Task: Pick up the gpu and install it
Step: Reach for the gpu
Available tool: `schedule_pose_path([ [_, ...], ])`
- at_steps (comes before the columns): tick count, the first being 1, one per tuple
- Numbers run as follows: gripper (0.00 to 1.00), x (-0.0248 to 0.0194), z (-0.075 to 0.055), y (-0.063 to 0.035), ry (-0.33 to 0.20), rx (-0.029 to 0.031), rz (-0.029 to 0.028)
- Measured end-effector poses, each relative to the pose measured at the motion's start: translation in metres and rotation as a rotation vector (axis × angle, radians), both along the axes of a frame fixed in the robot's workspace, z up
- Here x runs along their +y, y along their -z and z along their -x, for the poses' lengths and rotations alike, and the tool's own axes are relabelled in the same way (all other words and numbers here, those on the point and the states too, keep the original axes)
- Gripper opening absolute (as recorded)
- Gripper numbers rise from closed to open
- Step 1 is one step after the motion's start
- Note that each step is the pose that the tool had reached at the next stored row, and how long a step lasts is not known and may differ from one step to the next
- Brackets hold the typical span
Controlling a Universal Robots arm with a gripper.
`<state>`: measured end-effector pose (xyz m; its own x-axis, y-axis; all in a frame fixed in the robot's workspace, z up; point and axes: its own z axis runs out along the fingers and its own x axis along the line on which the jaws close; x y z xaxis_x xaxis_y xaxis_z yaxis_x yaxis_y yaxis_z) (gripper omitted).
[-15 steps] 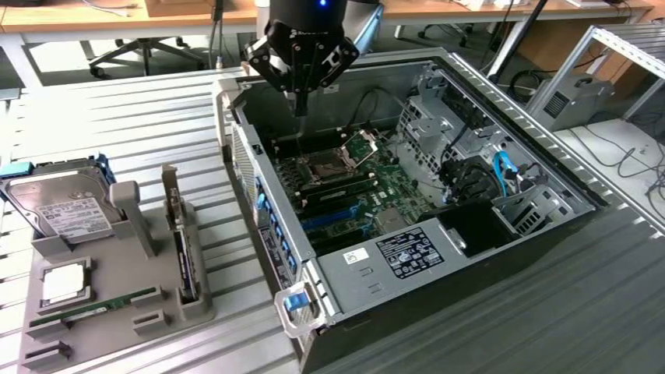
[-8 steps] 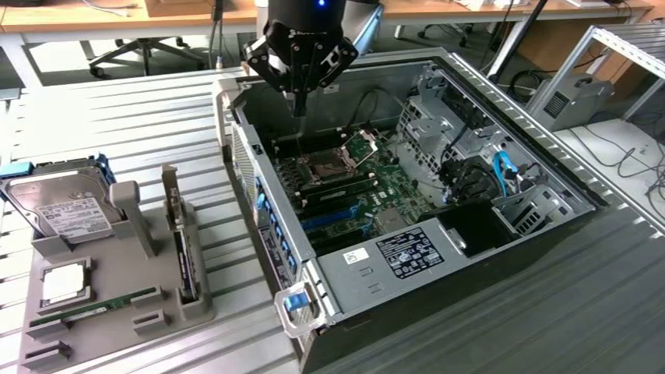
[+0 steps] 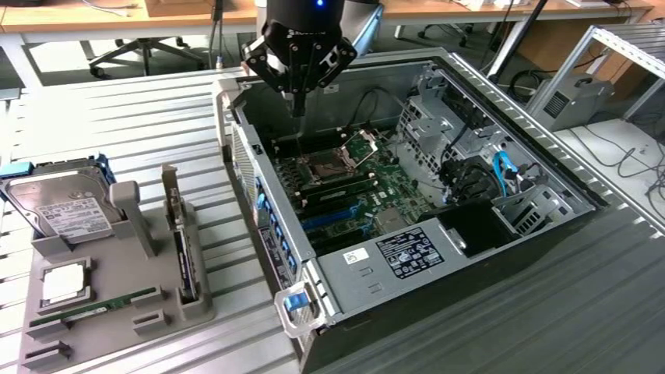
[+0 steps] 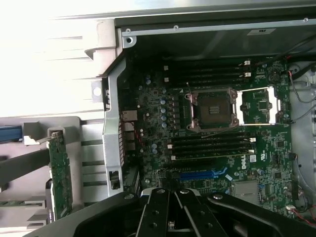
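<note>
The gpu (image 3: 185, 257) stands on edge in a slot of the grey holder (image 3: 156, 234), at the exterior view's left of the open computer case (image 3: 343, 273). In the wrist view the gpu (image 4: 60, 173) shows its green circuit board side. My gripper (image 3: 298, 109) hangs over the far left corner of the case, above the motherboard (image 3: 359, 195), well away from the gpu. Its fingers are shut together and hold nothing. The gripper's black linkage (image 4: 173, 212) looks down at the board.
The holder also carries a silver hard drive (image 3: 62, 210), a processor chip (image 3: 65, 282) and a RAM stick (image 3: 93, 308). The motherboard has an open CPU socket (image 4: 212, 108) and a blue slot (image 4: 197, 174). Drive cages and cables (image 3: 499, 179) fill the case's right side.
</note>
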<state>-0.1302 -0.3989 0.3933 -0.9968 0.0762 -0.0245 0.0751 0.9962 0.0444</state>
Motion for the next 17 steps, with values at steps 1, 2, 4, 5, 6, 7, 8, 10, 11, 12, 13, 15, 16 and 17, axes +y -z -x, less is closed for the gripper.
schedule_pose_path([
  [1, 0.11, 0.0000, 0.0001, 0.0000, 0.000, 0.0000, 0.0000],
  [2, 0.11, 0.0000, 0.0002, 0.0000, 0.000, -0.0001, -0.0001],
  [4, 0.11, 0.0000, 0.0006, 0.0000, 0.000, 0.0000, -0.0001],
  [5, 0.11, 0.0000, 0.0008, 0.0000, 0.000, 0.0000, 0.0000],
  [6, 0.11, 0.0000, 0.0010, 0.0000, 0.000, 0.0000, 0.0000],
  [7, 0.11, 0.0000, 0.0012, 0.0000, 0.000, 0.0000, 0.0000],
  [8, 0.11, 0.0000, 0.0015, 0.0000, 0.000, 0.0000, 0.0000],
  [10, 0.11, 0.0000, 0.0021, 0.0000, 0.000, 0.0000, 0.0000],
  [11, 0.11, 0.0000, 0.0024, 0.0000, 0.000, 0.0000, 0.0000],
  [12, 0.11, 0.0000, 0.0030, 0.0000, 0.000, -0.0001, -0.0001],
  [13, 0.11, 0.0000, 0.0033, 0.0000, 0.000, 0.0000, 0.0000],
  [15, 0.11, 0.0000, 0.0038, 0.0000, 0.000, 0.0000, 0.0000],
  [16, 0.11, 0.0000, 0.0041, 0.0000, 0.000, 0.0000, 0.0000],
  [17, 0.11, 0.0000, 0.0044, 0.0000, 0.000, 0.0000, 0.0000],
])
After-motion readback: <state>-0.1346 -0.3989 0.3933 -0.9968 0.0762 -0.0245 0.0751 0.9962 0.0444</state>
